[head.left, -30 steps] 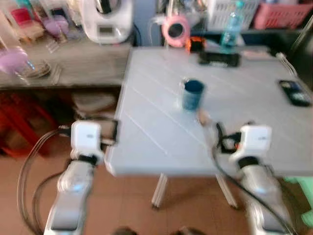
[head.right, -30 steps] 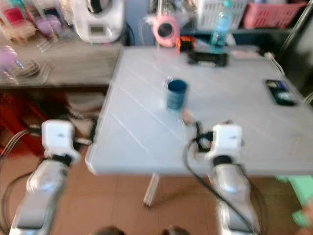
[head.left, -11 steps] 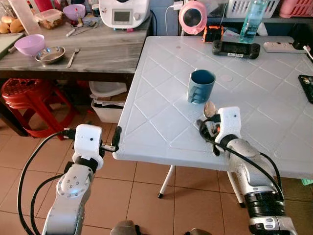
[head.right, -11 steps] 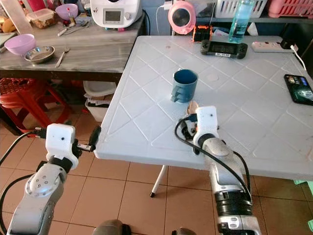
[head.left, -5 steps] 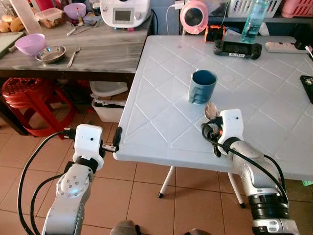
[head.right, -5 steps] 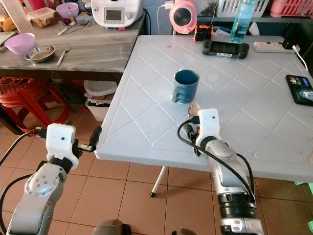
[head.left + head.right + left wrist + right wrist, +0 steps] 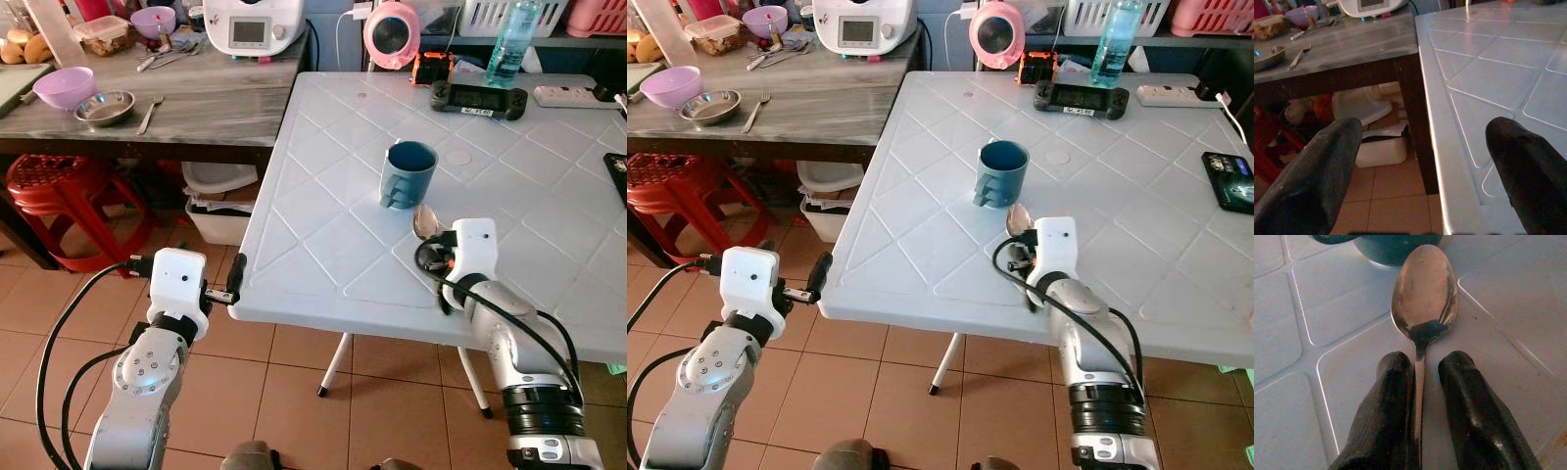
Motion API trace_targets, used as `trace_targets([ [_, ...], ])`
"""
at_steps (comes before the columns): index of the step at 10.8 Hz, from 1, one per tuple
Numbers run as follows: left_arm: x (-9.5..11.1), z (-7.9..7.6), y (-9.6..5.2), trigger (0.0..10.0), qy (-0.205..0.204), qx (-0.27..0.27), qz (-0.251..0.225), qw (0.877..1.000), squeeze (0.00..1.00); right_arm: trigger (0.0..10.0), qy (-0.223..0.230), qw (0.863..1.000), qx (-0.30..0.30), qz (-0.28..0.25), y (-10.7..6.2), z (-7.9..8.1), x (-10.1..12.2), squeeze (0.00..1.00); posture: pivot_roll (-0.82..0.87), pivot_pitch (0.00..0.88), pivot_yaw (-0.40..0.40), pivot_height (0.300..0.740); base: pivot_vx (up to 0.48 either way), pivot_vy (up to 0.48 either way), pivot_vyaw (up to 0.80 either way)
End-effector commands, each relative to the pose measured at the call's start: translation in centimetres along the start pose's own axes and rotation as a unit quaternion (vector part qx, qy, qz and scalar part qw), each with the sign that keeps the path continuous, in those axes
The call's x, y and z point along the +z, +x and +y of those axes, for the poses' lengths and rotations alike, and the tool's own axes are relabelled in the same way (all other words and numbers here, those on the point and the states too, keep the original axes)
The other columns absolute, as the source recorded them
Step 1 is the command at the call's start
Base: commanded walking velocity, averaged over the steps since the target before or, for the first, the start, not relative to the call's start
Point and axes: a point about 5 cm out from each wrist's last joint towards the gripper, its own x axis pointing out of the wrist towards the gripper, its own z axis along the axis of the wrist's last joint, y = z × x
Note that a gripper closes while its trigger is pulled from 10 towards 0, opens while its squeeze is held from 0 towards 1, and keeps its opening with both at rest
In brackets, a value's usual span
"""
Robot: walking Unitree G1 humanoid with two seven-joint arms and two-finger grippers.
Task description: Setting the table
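A blue mug (image 7: pixel 409 174) stands on the white plastic table (image 7: pixel 323 245). Just in front of it a metal spoon (image 7: pixel 424 220) points its bowl at the mug's base, lying on the tabletop. My right gripper (image 7: pixel 1425 364) is open around the spoon's handle. One of its fingers (image 7: pixel 1396 382) presses the handle, and a slim gap shows beside the other. My left gripper (image 7: pixel 1422 132) is open with nothing in it, level with the table's near left corner (image 7: pixel 235 279).
To the left, a wooden counter (image 7: pixel 196 98) holds a purple bowl (image 7: pixel 64 86), a steel bowl (image 7: pixel 105 106) and a fork (image 7: pixel 150 113). A red stool (image 7: pixel 44 186) stands below it. A game controller (image 7: pixel 480 98), a bottle (image 7: pixel 509 39) and a phone (image 7: pixel 619 162) lie at the table's far side.
The blurred view has steadied and sharpened. My right gripper has eased a little to the left, and the spoon's bowl has stayed beside the mug. The left arm has not moved.
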Motion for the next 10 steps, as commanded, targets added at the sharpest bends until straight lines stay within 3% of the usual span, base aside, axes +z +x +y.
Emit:
trace_targets([
  [1,0.2,-0.1,0.2,10.0,0.002,-0.004,-0.002,1.0,0.0,0.0,0.022,0.997,-0.018,0.066,-0.1,-0.5,-2.8,0.0,0.08,0.032,0.068,0.74,0.0,0.0,0.0],
  [7,0.0,-0.3,0.8,10.0,-0.009,0.0,-0.007,1.0,0.0,0.0,0.06,0.994,-0.047,0.077,-0.5,-0.5,-3.6,0.0,0.06,0.0,0.051,0.74,0.0,0.0,0.0],
  [10,-1.3,1.8,1.0,10.0,-0.008,0.037,0.012,0.999,0.0,0.4,0.096,0.993,-0.039,0.057,-1.8,2.3,-3.5,0.0,0.05,0.0,0.036,0.74,0.0,0.1,0.0],
])
